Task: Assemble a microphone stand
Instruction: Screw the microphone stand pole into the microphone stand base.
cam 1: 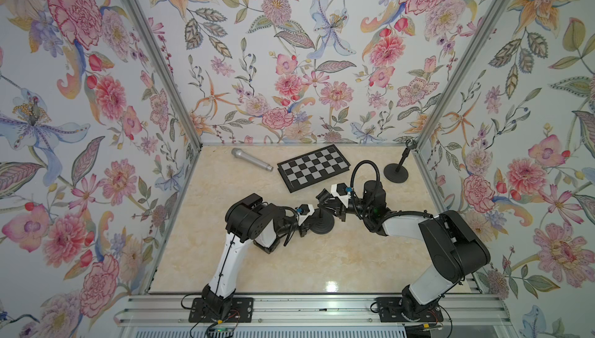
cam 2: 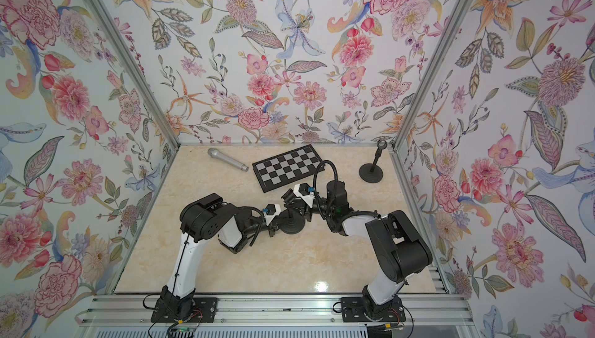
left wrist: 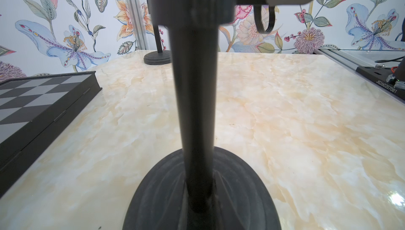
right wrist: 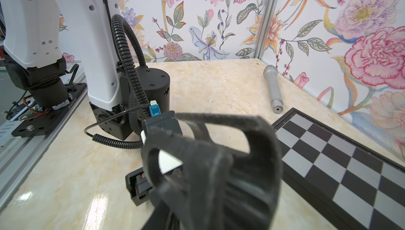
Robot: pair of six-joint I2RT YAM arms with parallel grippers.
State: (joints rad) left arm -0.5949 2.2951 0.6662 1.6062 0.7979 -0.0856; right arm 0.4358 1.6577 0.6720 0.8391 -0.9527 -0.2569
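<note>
A black stand pole (left wrist: 195, 108) rises upright from its round base (cam 1: 322, 224) mid-table, the base (left wrist: 241, 191) lying flat on the marble. My left gripper (cam 1: 308, 220) is shut on the pole low down. From the other side my right gripper (cam 1: 325, 206) reaches the pole's top, shut on a black microphone clip (right wrist: 258, 152) that fills the right wrist view. How the clip sits on the pole is hidden. A silver microphone (cam 1: 252, 159) lies at the back left, also seen as the microphone (right wrist: 272, 88).
A folded chessboard (cam 1: 314, 167) lies behind the two grippers, close to the right one. A second black stand (cam 1: 396, 172) with its clip stands in the back right corner. Floral walls close three sides; the arm bases sit on the front rail (cam 1: 289, 307).
</note>
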